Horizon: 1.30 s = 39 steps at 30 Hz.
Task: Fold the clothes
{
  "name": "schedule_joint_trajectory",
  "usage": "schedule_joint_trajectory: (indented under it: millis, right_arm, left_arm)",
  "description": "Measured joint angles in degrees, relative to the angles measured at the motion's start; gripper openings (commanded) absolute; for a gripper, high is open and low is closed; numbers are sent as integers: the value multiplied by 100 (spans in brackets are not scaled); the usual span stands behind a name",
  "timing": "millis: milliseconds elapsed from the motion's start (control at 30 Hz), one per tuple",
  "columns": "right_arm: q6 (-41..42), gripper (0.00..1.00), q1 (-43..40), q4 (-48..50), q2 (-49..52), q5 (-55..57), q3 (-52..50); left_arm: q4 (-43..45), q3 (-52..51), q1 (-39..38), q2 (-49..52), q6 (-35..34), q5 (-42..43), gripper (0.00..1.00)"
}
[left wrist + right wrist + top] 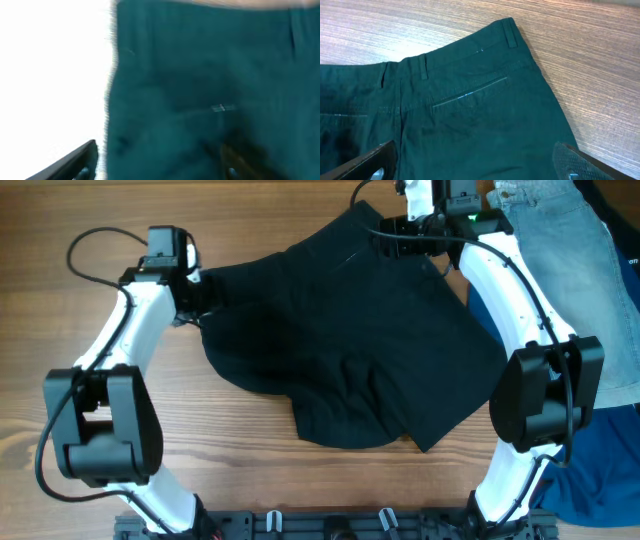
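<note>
Both left fingers (70,165) and right fingers (367,162) gape apart over the black shorts (350,350) on the wooden table (250,480).

Left wrist view's smeared with blur, blown out white left of the left gripper (155,167); black shorts (200,75) read teal. Right wrist crisp, evenly lit. Overhead bright, soft shadows.

Bare table (60,240) lay open left of my left gripper (203,292) and along the front edge. The black shorts (350,350) covered the middle. On the right, denim shorts (565,250) and a blue garment (610,470) crowded my right arm (500,280). Bare wood showed beyond the waistband (470,55).
</note>
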Motion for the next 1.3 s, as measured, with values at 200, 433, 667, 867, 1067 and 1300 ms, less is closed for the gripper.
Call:
schedule_joint_trajectory:
  millis: [200, 433, 667, 867, 1067, 1300]
  right_arm:
    - [-42, 100, 0, -15, 0, 0, 0]
    - [-42, 100, 0, -15, 0, 0, 0]
    - [-44, 100, 0, -15, 0, 164, 0]
    - [-44, 100, 0, -57, 0, 319, 0]
    - [-42, 100, 0, 7, 0, 326, 0]
    - [31, 100, 0, 17, 0, 345, 0]
  left_arm:
    - [518, 0, 188, 393, 133, -387, 70]
    - [809, 0, 216, 577, 330, -378, 48]
    - [1067, 4, 216, 1010, 350, -286, 11]
    - [2179, 0, 216, 1117, 352, -271, 4]
    - [4929, -31, 214, 1163, 345, -380, 37]
    - [4885, 57, 214, 1134, 131, -695, 100]
